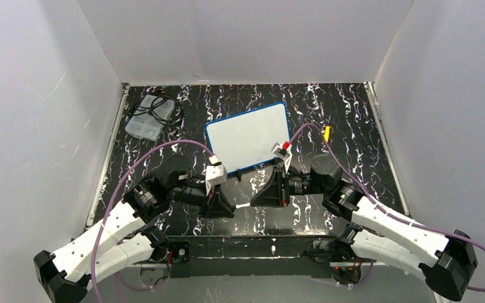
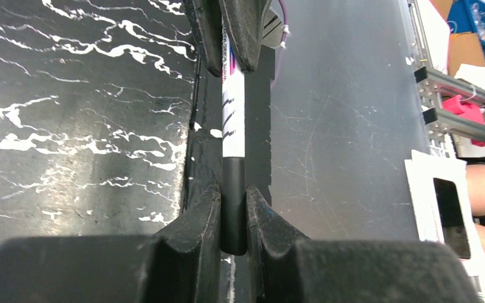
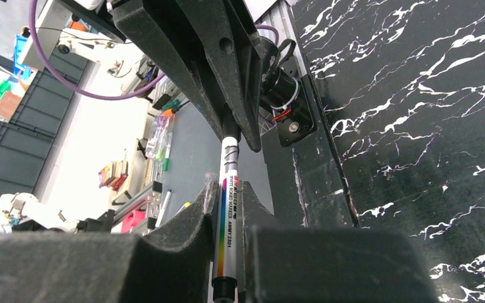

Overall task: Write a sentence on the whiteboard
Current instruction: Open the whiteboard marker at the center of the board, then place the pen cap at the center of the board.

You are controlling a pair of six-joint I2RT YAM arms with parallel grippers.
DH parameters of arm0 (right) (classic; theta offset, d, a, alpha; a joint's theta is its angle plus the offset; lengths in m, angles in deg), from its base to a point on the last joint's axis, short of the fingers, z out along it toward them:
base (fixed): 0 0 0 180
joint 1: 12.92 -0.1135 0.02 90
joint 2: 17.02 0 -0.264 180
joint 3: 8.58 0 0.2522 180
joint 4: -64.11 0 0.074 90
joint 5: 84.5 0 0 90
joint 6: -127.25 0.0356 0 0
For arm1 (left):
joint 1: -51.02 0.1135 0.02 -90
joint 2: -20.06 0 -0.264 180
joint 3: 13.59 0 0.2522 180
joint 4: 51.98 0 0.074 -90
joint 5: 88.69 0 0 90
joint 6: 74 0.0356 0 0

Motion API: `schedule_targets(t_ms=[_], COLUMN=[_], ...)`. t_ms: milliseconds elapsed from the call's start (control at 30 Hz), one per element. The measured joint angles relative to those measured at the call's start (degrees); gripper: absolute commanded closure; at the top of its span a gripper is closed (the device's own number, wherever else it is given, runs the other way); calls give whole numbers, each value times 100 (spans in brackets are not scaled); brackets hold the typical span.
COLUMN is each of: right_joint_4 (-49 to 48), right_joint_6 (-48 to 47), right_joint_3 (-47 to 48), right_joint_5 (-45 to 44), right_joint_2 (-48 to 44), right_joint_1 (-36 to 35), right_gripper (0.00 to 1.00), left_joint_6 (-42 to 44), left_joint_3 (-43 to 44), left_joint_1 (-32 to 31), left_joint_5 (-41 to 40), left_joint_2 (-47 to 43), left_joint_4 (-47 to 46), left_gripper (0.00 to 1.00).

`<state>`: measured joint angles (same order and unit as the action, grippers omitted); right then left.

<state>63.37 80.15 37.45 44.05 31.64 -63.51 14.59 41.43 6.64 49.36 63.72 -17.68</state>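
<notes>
White walls close in three sides of a black desk (image 1: 353, 126) veined with white. The whiteboard (image 1: 247, 134), blue-rimmed, lies flat at the middle of the desk, turned so that its right end sits farther back than its left. A clear box of black cables (image 1: 150, 117) rests near the far left corner, well apart from the board, and a small yellow object (image 1: 326, 132) lies just off the board's right side.

Both arms reach inward and meet in front of the board's near edge, between it and the arm bases. The left end effector (image 1: 229, 207) and the right end effector (image 1: 254, 203) face each other, and a marker (image 1: 243, 205) spans the short gap between them.

In the left wrist view, the left end effector (image 2: 232, 203) is clamped tight on the marker's black cap (image 2: 232, 208), while the white barrel (image 2: 232, 117) runs away into the right end effector (image 2: 230, 63). In the right wrist view, the right end effector (image 3: 227, 202) is closed snugly around the printed barrel (image 3: 227, 233), whose other end disappears into the left end effector (image 3: 230, 123).

The whiteboard lies beyond both end effectors and is touched by neither; its near corners sit close behind the two wrists.
</notes>
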Motion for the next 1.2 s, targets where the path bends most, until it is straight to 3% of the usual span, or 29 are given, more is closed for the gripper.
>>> schedule_targets(t_ms=[133, 367, 567, 700, 867, 1200], right_joint_4=[472, 1635, 2949, 3506, 3921, 3602], right_joint_6=[-343, -916, -1672, -2057, -2310, -2374], right_joint_3=[291, 911, 1635, 1952, 1958, 1246], right_joint_5=[330, 1456, 1508, 1075, -4, -1812], right_joint_2=[11, -52, -79, -271, -660, -1504], right_joint_1=[286, 1342, 1458, 1458, 1458, 1458], right_gripper=[99, 99, 99, 99, 99, 99], left_joint_6=[223, 457, 442, 125, -726, -2651], left_joint_3=[13, 44, 44, 37, -140, -1119], left_joint_1=[-11, 39, 39, 39, 39, 162], left_joint_5=[-48, -170, -341, -817, -2039, -4597], left_joint_2=[-2, -284, -372, -511, -704, 46], left_joint_4=[-188, 334, 498, 542, 479, 118], left_gripper=[100, 100, 100, 100, 100, 100])
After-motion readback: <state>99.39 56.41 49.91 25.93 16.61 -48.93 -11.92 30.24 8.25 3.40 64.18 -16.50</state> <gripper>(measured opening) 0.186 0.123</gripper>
